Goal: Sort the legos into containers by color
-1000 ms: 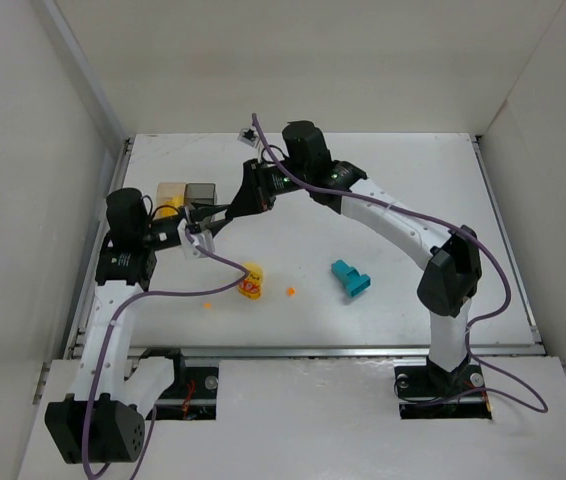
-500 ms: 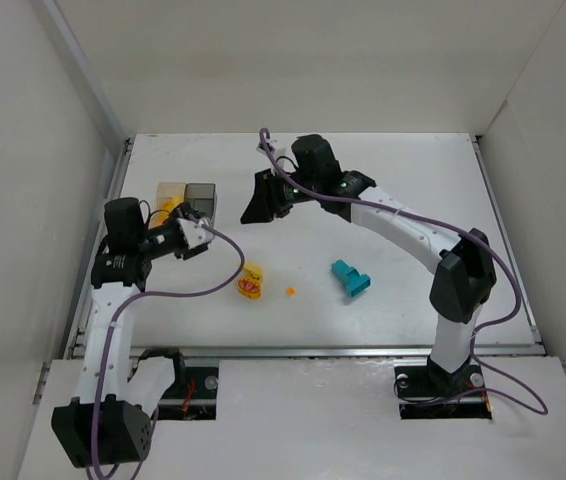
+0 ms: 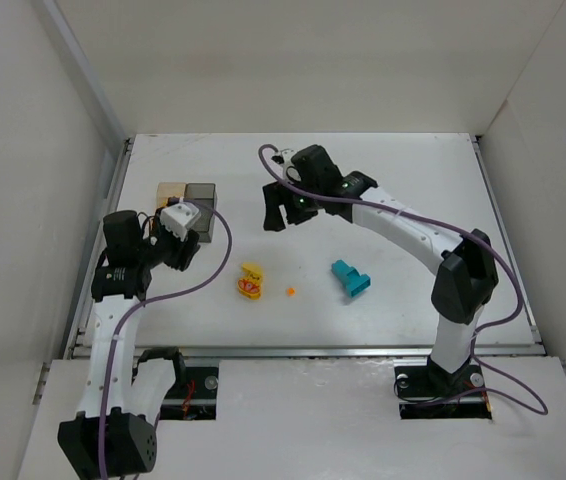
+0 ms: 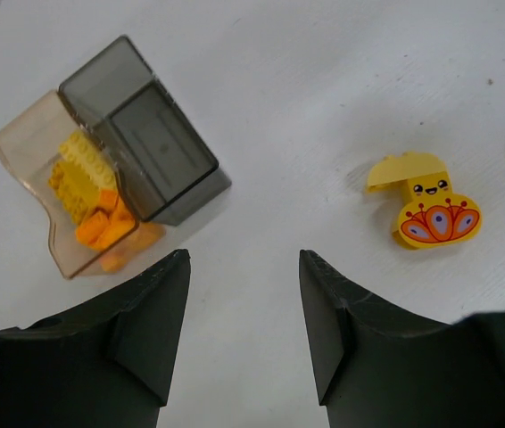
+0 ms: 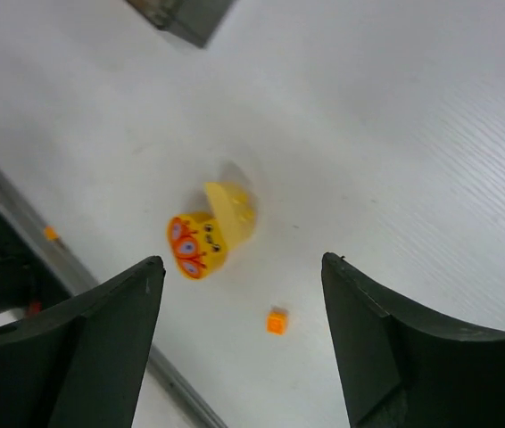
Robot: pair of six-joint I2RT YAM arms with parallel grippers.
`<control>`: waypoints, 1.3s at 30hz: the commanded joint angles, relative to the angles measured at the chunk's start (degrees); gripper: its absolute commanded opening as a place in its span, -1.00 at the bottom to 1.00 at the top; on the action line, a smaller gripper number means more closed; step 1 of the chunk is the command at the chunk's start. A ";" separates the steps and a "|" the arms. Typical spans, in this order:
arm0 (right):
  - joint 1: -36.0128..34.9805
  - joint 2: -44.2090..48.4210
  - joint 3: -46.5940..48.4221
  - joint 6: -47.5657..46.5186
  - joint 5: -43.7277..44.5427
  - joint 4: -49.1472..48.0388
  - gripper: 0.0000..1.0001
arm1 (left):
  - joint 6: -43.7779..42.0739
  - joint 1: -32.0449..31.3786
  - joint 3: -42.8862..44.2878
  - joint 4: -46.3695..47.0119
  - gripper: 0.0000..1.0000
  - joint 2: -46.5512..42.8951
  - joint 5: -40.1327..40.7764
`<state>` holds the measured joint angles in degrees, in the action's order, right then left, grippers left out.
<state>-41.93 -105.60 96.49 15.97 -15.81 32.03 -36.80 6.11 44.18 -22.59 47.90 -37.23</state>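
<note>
Both grippers have drawn away from the smoky grey box (image 3: 201, 193) since a second ago. The right gripper (image 3: 285, 214), which then reached in close beside that box, now hangs well to its right. The left gripper (image 3: 184, 249) has pulled back toward its own base and sits on the near side of the box, a little to its left.

The left gripper (image 4: 244, 303) has its jaws spread with nothing between them (its wrist view shows only bare table (image 3: 413, 170) in the gap). The right gripper (image 5: 244, 312) is likewise spread wide and holds nothing.

An amber box (image 3: 171, 192) stands touching the grey box on its left side, both upright on the table. In the left wrist view the amber box (image 4: 43, 156) holds a heap of yellow and orange legos, and the smoky grey box (image 4: 145, 143) adjoins it along one wall.

A yellow piece (image 3: 251, 281) lies on the table to the right of the grey box and nearer the arm bases, well apart from it. The left wrist view shows this yellow piece (image 4: 426, 205) bearing a small face and a red-orange fan pattern, with a curved flap tilted up behind the face. It also shows between the right gripper's fingers from above (image 5: 203, 234).

One tiny orange bit (image 3: 290, 291) rests just right of the yellow piece, farther from the grey box, not touching anything (image 5: 277, 321). A teal block (image 3: 350, 279) lies farther right again, the thing farthest from the grey box.
</note>
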 commanded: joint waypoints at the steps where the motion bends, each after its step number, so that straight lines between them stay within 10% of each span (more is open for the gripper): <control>1: -2.18 -0.74 -2.08 -2.69 13.57 6.97 0.54 | 6.39 0.22 -0.33 -1.93 -0.02 0.08 8.75; 15: -11.15 -7.43 -10.44 -0.32 18.80 7.26 0.27 | 12.62 0.22 -4.37 1.50 0.14 -2.64 26.24; 39: -12.56 -6.90 -16.95 4.25 21.43 4.88 0.52 | 13.76 0.22 -8.24 6.51 0.26 -9.14 30.55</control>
<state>-54.08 -113.36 80.58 19.25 4.51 38.17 -24.45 6.13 36.32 -18.57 39.99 -7.27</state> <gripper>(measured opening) 0.763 0.630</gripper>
